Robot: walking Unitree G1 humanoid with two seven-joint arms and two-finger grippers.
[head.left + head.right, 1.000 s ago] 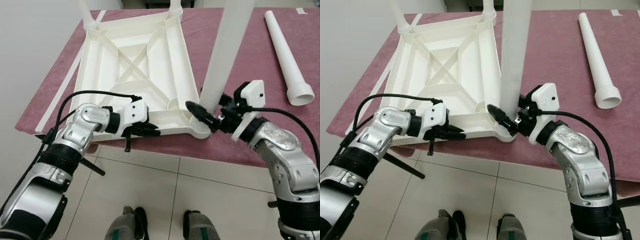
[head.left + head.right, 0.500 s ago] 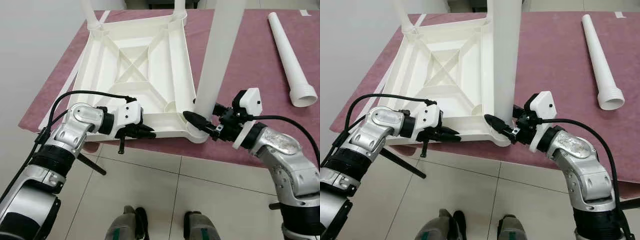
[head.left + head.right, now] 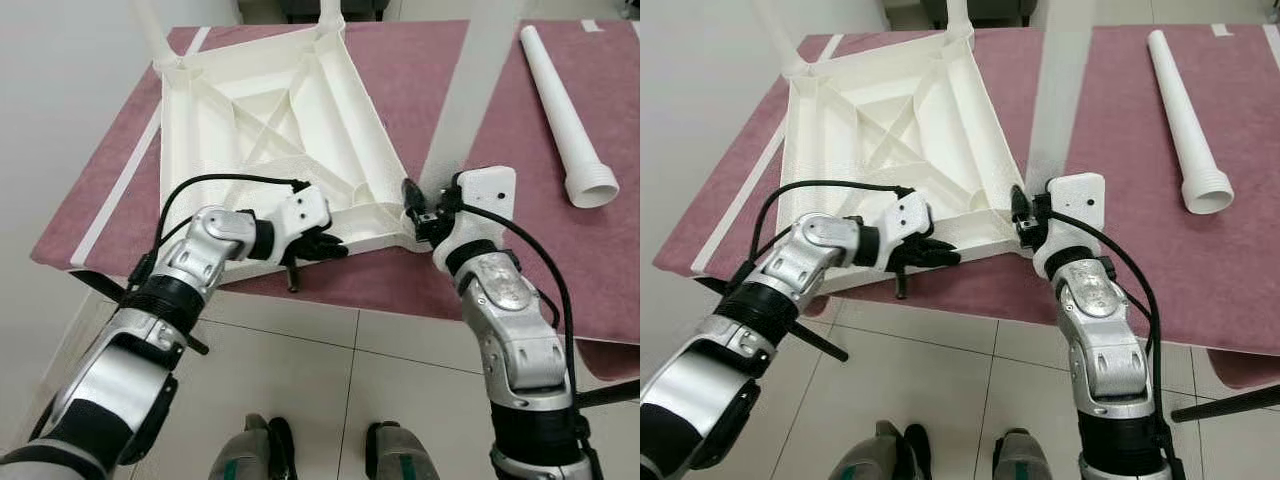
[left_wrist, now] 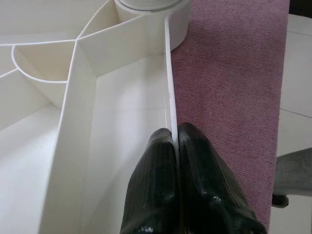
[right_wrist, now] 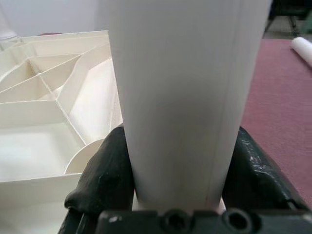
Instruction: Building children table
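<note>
A white plastic table top [image 3: 270,130] lies upside down on the maroon cloth, ribs facing up. Two white legs [image 3: 148,35] stand in its far corners. My left gripper [image 3: 325,245] is shut on the thin near rim [image 4: 169,87], pinching it between both fingers [image 4: 156,165]. My right gripper [image 3: 413,208] is shut on a third white leg [image 5: 180,97], which stands upright and blurred at the near right corner socket [image 3: 405,235]. Black fingers [image 5: 109,165] press it from both sides. A fourth leg [image 3: 560,100] lies loose on the cloth at the right.
The cloth-covered table's [image 3: 520,270] front edge runs just below both grippers, with tiled floor [image 3: 330,380] and my feet [image 3: 270,455] beneath. Dark stand legs poke out at the lower left [image 3: 100,285] and lower right [image 3: 610,395].
My right arm has swung in from the right and now rises from below, its gripper tight against the near right corner. The table top has turned slightly with my left gripper still on its rim.
</note>
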